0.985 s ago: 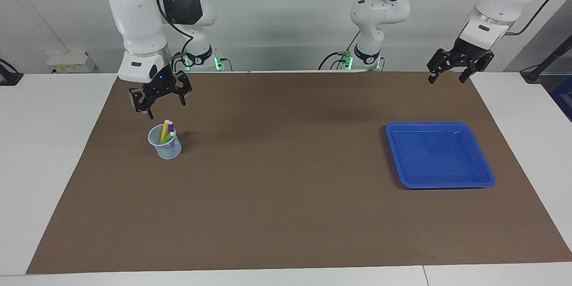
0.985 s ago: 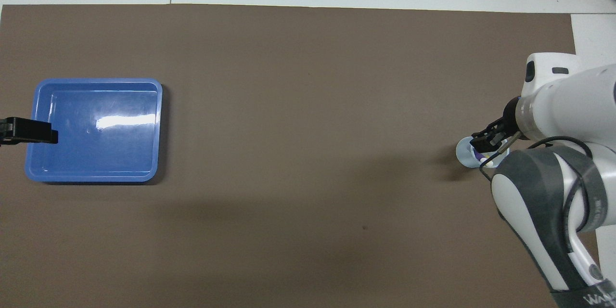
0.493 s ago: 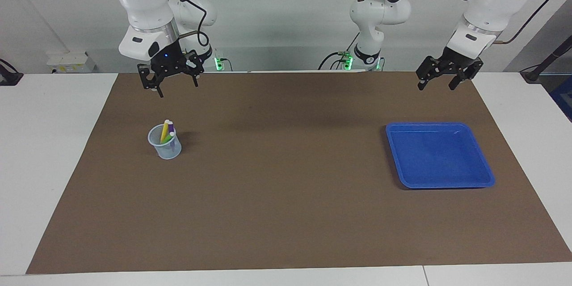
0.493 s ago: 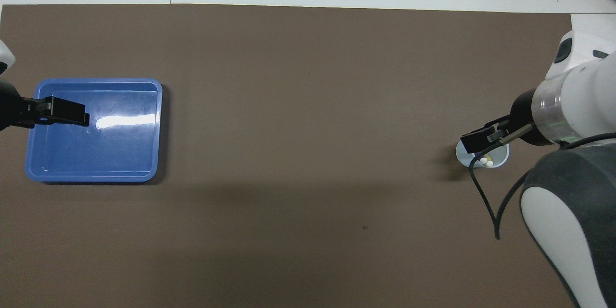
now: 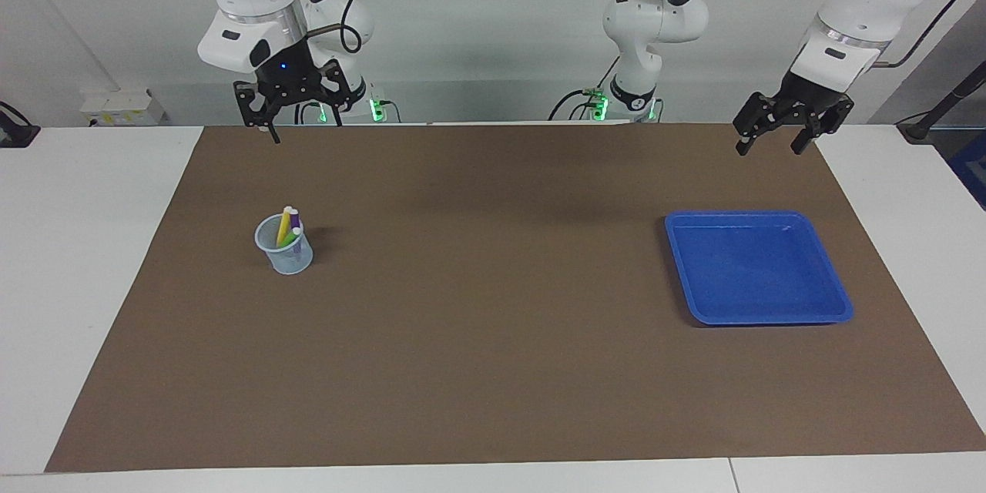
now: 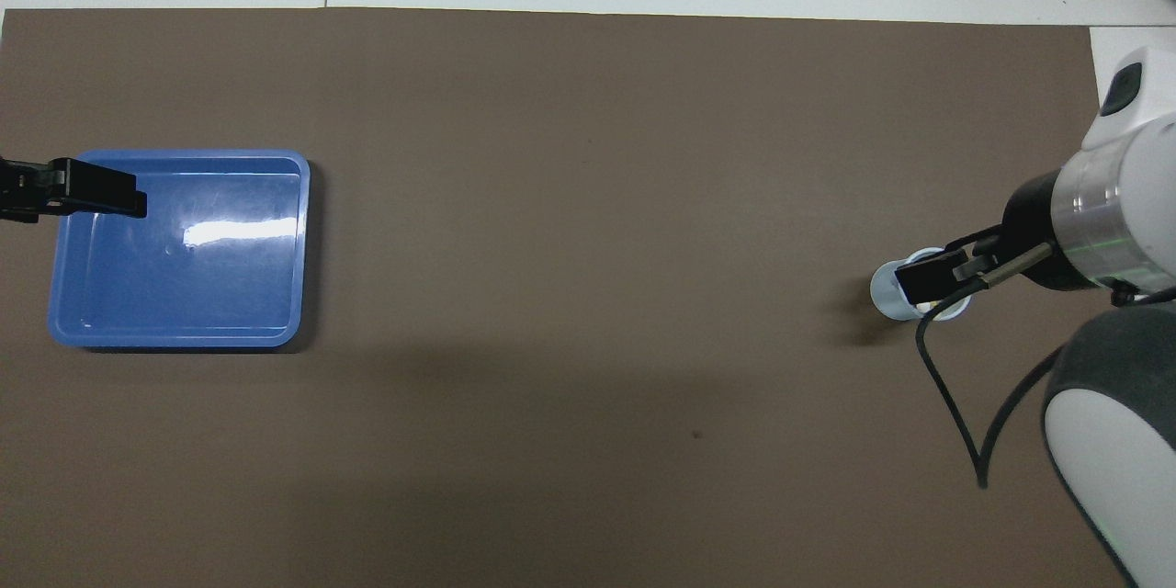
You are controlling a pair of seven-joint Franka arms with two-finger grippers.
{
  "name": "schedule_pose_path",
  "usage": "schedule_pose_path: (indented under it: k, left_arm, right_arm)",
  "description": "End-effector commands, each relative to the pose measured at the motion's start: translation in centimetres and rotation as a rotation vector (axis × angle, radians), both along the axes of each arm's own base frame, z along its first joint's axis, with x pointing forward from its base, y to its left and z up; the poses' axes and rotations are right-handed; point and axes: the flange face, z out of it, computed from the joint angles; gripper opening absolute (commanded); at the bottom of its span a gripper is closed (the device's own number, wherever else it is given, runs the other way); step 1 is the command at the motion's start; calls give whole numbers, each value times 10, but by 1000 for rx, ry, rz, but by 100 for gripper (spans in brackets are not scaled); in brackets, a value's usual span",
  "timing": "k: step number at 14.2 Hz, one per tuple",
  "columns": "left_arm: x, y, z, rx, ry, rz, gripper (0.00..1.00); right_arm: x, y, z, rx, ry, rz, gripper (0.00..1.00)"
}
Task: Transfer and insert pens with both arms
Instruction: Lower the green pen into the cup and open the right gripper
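Note:
A clear cup (image 5: 285,250) stands on the brown mat toward the right arm's end of the table. In it lean a yellow pen (image 5: 283,226), a purple pen (image 5: 295,219) and a green pen (image 5: 290,238). My right gripper (image 5: 302,128) hangs open and empty high above the cup, well apart from it. In the overhead view this gripper (image 6: 932,280) covers most of the cup (image 6: 885,292) and hides the pens. My left gripper (image 5: 770,148) is open and empty, raised over the edge of the blue tray (image 5: 759,214); it (image 6: 101,193) shows above the tray's rim (image 6: 184,153).
The blue tray is empty and lies toward the left arm's end of the table. The white bases of my two arms (image 5: 651,23), with green lights, stand at the robots' edge of the table. The brown mat (image 5: 493,339) covers most of the white table (image 5: 85,246).
My right gripper has risen from well above the cup to higher over it, still open and empty. The left gripper swayed slightly over the tray's edge. The pens stay in the cup.

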Motion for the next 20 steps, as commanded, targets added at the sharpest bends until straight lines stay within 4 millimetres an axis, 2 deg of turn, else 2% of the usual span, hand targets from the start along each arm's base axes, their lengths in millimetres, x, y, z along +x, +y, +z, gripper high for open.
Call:
schedule_pose_path:
  k: [1, 4, 7, 20]
  left_arm:
    - [1, 0, 2, 26, 18, 8, 100]
    - [0, 1, 0, 28, 30, 7, 100]
    - [0, 2, -1, 28, 33, 10, 100]
    - [-5, 6, -3, 29, 77, 14, 100]
  right_arm:
    - [-1, 1, 4, 23, 13, -22, 100]
    - [-2, 1, 4, 19, 26, -22, 100]
    - [-5, 2, 12, 18, 25, -18, 100]
    - [-3, 3, 5, 22, 27, -20, 100]
